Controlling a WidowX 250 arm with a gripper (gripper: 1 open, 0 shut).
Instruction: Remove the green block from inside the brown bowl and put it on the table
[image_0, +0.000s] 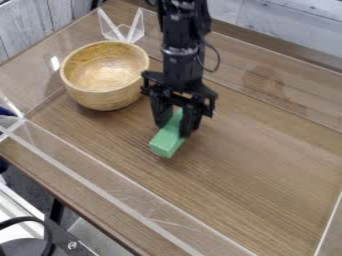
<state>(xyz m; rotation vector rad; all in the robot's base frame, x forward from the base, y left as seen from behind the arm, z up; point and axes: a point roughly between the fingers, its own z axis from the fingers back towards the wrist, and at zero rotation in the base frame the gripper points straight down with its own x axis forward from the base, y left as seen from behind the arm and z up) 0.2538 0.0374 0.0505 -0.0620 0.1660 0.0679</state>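
My camera view: gripper pointing straight down, black fingers either side of upper end of green block, jaws closed on it. Block tilted, lower end at or just above table; I can't tell if touching. Brown bowl to left of gripper, near but apart, upright, inside bare and pale. Clear acrylic wall runs along near table edge. Folded clear piece behind bowl
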